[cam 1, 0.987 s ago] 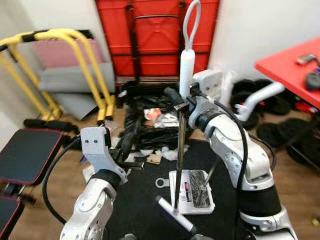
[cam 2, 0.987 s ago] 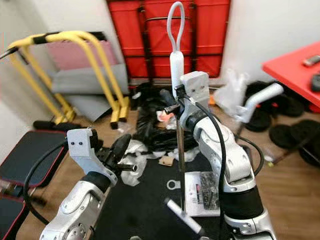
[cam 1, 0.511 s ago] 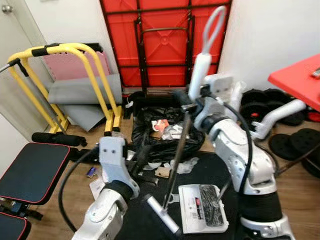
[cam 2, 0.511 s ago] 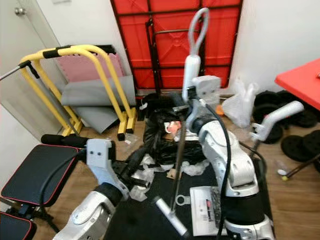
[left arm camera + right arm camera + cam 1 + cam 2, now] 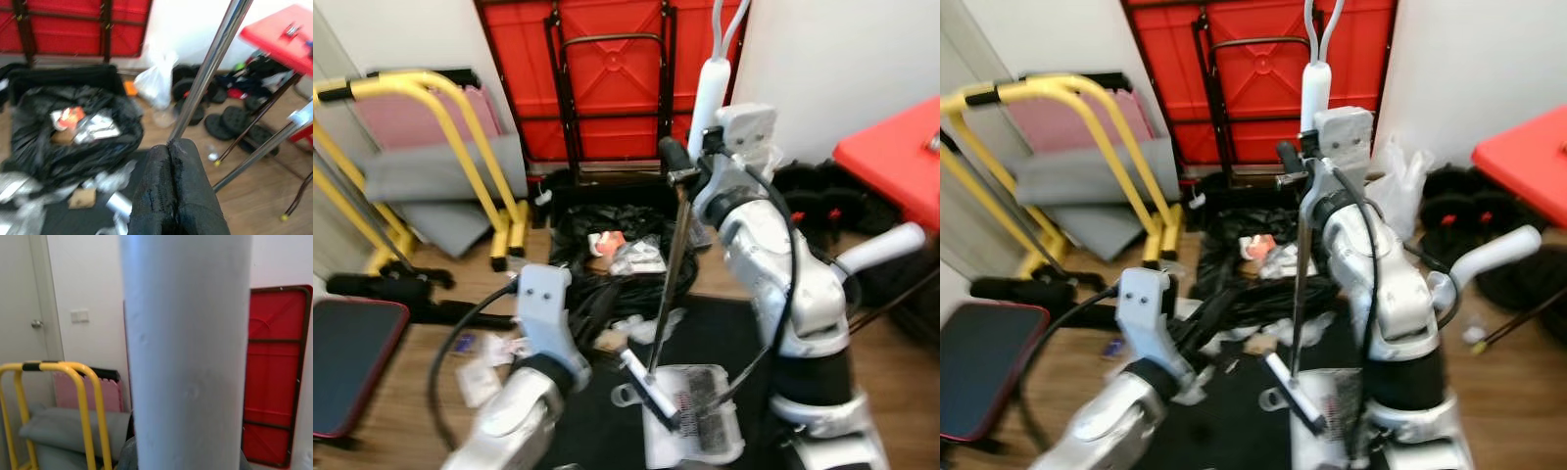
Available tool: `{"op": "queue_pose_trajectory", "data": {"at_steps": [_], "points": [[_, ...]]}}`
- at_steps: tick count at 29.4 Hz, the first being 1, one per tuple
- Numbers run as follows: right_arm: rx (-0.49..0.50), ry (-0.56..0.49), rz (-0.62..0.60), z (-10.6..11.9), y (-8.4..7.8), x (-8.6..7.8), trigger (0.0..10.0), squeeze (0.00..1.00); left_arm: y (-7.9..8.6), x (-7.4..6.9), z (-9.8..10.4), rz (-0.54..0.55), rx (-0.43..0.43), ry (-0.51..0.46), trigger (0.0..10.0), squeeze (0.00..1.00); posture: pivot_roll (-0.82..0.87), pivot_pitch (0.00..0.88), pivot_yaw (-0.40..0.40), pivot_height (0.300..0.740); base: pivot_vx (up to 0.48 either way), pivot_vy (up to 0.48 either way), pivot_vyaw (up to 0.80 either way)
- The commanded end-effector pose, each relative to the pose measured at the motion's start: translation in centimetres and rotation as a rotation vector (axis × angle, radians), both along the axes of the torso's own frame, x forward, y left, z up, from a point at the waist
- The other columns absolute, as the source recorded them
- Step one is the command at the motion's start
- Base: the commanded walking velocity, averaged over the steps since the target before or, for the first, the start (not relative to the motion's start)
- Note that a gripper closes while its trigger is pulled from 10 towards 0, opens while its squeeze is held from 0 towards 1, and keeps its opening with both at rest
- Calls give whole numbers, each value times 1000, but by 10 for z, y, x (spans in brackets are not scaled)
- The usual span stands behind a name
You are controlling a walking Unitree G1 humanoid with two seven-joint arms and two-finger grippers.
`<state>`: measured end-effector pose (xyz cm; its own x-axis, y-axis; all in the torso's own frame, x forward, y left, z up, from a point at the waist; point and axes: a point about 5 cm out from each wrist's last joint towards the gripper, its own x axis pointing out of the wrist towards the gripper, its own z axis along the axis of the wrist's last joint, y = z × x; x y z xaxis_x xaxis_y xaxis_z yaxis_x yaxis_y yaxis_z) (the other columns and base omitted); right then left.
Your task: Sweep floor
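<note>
A broom stands nearly upright, with its white handle [image 5: 709,90] at the top and its metal pole [image 5: 670,264] running down to a narrow head [image 5: 649,384]. The head rests at the edge of a white dustpan [image 5: 700,436] on the black mat [image 5: 715,328]. My right gripper [image 5: 677,168] is shut on the pole just under the white handle [image 5: 188,357]. My left gripper [image 5: 599,299] hangs low to the left of the pole, its fingers [image 5: 168,161] pressed together with nothing between them. Crumpled litter [image 5: 641,323] lies by an open black rubbish bag [image 5: 607,264].
Yellow parallel bars [image 5: 460,127] and grey mats stand at the left, with a black bench [image 5: 347,362] near them. A red folded table [image 5: 607,78] leans on the back wall. A red table [image 5: 891,147], weight plates [image 5: 808,181] and a white bag [image 5: 1396,186] are at the right.
The camera has swung, so the whole picture has shifted. The broom pole tilted and came back nearly upright, and its head now lies at the dustpan. Both grippers keep their states.
</note>
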<state>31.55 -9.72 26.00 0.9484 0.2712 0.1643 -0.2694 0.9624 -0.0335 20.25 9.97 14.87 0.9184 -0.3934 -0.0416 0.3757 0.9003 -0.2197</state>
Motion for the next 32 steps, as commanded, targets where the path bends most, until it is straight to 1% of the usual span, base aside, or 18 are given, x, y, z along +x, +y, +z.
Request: {"op": "queue_pose_trajectory", "data": {"at_steps": [1, 2, 3, 5, 6, 8, 9, 10, 12, 13, 14, 15, 16, 19, 22, 27, 30, 32], "points": [[-8, -12, -7, 5, 2, -1, 10000, 0, -6, -6, 1, -103, -11, -4, 10000, 0, -148, 157, 33, 740, 0, 0, 0], [-8, -12, -7, 5, 2, -1, 10000, 0, -6, -6, 1, -103, -11, -4, 10000, 0, -148, 157, 33, 740, 0, 0, 0], [-34, -7, -42, 5, 2, 1, 10000, 0, -9, -12, -1, -157, -7, 15, 10000, 0, -147, 168, 36, 740, 0, 0, 0], [-34, -7, -42, 5, 2, 1, 10000, 0, -9, -12, -1, -157, -7, 15, 10000, 0, -147, 168, 36, 740, 0, 0, 0], [-41, -2, -65, 5, 2, 2, 10000, 0, -12, -18, -2, -208, -3, 34, 10000, 0, -148, 174, 36, 740, 0, 0, 0], [-41, -2, -65, 5, 2, 2, 10000, 0, -12, -18, -2, -208, -3, 34, 10000, 0, -148, 174, 36, 740, 0, 0, 0], [-21, -18, -91, 8, 1, 4, 10000, 0, -16, -30, -5, -305, 33, 52, 10000, 0, -147, 195, 40, 740, 0, 0, 0], [-21, -18, -91, 8, 1, 4, 10000, 0, -16, -30, -5, -305, 33, 52, 10000, 0, -147, 195, 40, 740, 0, 0, 0], [-31, -139, -169, 25, -10, 10, 10000, 0, -17, -48, -5, -429, 117, 57, 10000, 0, -144, 247, 41, 740, 0, 0, 0], [-31, -139, -169, 25, -10, 10, 10000, 0, -17, -48, -5, -429, 117, 57, 10000, 0, -144, 247, 41, 740, 0, 0, 0], [-19, -185, -193, 34, -14, 12, 10000, 0, -18, -53, -4, -455, 141, 52, 10000, 0, -145, 259, 41, 740, 0, 0, 0], [-19, -185, -193, 34, -14, 12, 10000, 0, -18, -53, -4, -455, 141, 52, 10000, 0, -145, 259, 41, 740, 0, 0, 0], [-23, -231, -212, 43, -18, 13, 10000, 0, -18, -55, -3, -463, 149, 44, 10000, 0, -148, 277, 42, 740, 0, 0, 0], [-9, -244, -208, 50, -20, 15, 10000, 0, -20, -58, -1, -473, 153, 36, 10000, 0, -151, 298, 43, 740, 0, 0, 0], [122, -195, -166, 54, -19, 18, 10000, 0, -25, -66, 3, -511, 144, 40, 10000, 0, -148, 329, 41, 740, 0, 0, 0], [187, -185, -187, 52, -18, 18, 10000, 0, -27, -70, 6, -529, 143, 39, 10000, 0, -151, 353, 43, 740, 0, 0, 0], [268, -205, -236, 48, -19, 20, 10000, 0, -29, -71, 8, -533, 140, 33, 10000, 0, -141, 372, 38, 740, 0, 0, 0], [281, -206, -245, 46, -19, 21, 10000, 0, -30, -71, 8, -532, 139, 31, 10000, 0, -141, 372, 38, 740, 0, 0, 0]]}}
